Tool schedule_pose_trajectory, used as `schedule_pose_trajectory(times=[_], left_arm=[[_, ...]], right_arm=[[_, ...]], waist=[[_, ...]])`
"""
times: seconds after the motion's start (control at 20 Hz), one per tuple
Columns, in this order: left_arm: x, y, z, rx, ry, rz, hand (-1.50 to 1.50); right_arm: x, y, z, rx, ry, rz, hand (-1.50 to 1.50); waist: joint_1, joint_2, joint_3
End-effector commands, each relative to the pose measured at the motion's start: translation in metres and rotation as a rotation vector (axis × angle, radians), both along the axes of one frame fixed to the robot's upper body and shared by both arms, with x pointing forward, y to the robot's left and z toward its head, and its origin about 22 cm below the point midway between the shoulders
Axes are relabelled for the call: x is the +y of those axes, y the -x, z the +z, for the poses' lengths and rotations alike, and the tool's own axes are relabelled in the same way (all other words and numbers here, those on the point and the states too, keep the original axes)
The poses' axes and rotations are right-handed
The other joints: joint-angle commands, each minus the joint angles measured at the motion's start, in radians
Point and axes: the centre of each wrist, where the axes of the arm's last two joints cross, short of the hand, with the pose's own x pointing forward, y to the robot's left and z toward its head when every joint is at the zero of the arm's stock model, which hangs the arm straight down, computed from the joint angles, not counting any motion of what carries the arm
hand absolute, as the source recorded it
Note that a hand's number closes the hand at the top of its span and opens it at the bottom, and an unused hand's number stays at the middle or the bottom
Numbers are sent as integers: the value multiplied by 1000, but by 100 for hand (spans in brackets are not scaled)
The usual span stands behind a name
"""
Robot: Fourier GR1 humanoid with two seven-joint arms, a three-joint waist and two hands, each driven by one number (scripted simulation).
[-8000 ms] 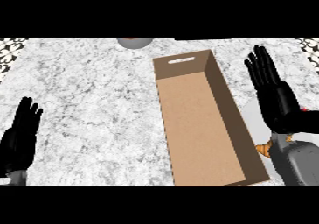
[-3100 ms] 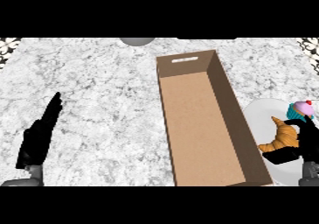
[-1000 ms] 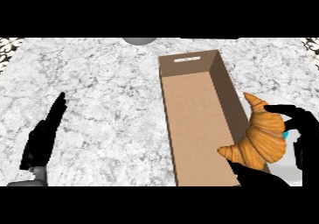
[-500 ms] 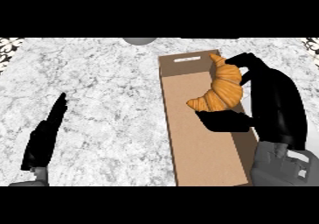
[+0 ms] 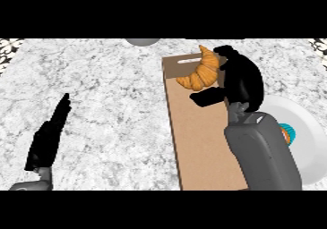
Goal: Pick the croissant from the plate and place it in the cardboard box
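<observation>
The right hand (image 5: 242, 81) has its fingers and thumb curled round the croissant (image 5: 199, 74), which sticks out on the hand's left side. Hand and croissant show over the far end of the open cardboard box (image 5: 199, 143), whose brown floor stretches back beneath the grey forearm. Just right of that forearm lies the white plate (image 5: 312, 134), with a small teal thing (image 5: 288, 133) on it, half hidden. Well off to the left, over the marble counter (image 5: 113, 89), the left hand (image 5: 50, 134) rests edge-on with straight fingers, holding nothing.
</observation>
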Motion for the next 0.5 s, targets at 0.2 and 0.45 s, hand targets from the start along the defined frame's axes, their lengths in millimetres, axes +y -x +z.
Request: schedule_pose_trajectory(times=[0.2,0.45], left_arm=[[10,9,11,14,-5,6,0],[7,9,-4,4,-3,-4,0]], right_arm=[[-1,-29,-31,-42,-88,-16,-150],[-16,-27,-18,-291,-283,-137,-150]], waist=[[-2,-2,0],[-5,0,1]])
